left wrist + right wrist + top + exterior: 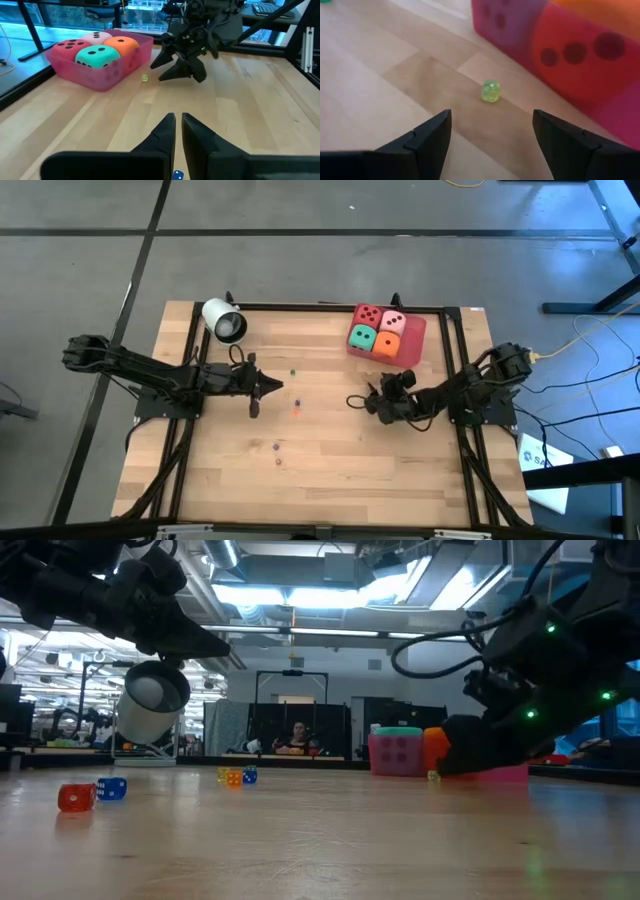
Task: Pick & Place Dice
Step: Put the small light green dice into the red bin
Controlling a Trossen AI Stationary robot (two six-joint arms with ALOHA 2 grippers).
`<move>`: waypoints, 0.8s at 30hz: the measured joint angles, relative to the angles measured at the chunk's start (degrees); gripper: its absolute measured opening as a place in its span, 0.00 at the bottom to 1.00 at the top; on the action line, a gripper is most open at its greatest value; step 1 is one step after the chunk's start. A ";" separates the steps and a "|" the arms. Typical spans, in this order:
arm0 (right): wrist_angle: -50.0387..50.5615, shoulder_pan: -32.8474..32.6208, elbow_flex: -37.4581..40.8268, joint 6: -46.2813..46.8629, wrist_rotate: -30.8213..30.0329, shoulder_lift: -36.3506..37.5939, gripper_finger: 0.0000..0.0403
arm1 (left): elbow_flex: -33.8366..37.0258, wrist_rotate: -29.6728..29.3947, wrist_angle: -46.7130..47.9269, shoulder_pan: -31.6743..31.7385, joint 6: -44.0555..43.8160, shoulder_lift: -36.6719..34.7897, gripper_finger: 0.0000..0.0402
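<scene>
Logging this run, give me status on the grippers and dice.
Left gripper shut, idle mid-table. Right gripper open, low by tiny green die. Four dice in pink tray.

Your right gripper (491,131) is hovering with fingers spread over the counter (380,85), framing a tiny yellow-green die (491,91) near the pink tray (600,65).

A: Which colours do the four soft cubes have?

B: The red soft cube (369,313), the pink soft cube (393,322), the green soft cube (361,337) and the orange soft cube (386,345) all carry dark pips.

A: And what holds them?

B: A translucent pink plastic tray (414,332). The pale wooden plank table (330,450) has a black frame. The small hard die (491,91) is yellow-green.
</scene>
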State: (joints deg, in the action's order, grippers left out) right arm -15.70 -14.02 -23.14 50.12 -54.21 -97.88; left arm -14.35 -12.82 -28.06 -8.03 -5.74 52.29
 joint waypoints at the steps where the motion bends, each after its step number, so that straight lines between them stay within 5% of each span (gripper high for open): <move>1: -0.56 0.51 -0.02 0.01 0.53 -0.33 0.69 | 0.00 0.03 0.00 0.00 -0.01 0.00 0.07; 11: -12.67 3.54 -0.14 -5.98 3.89 -5.41 0.69 | -0.02 0.12 0.63 0.00 -0.07 0.00 0.06; 24: -12.90 5.53 -0.22 -8.01 4.39 -5.77 0.64 | -0.02 0.11 0.89 0.00 -1.09 0.00 0.06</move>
State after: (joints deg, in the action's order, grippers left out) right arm -28.60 -8.48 -23.35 42.11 -49.81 -103.66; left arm -14.37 -12.71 -27.17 -8.03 -6.83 52.29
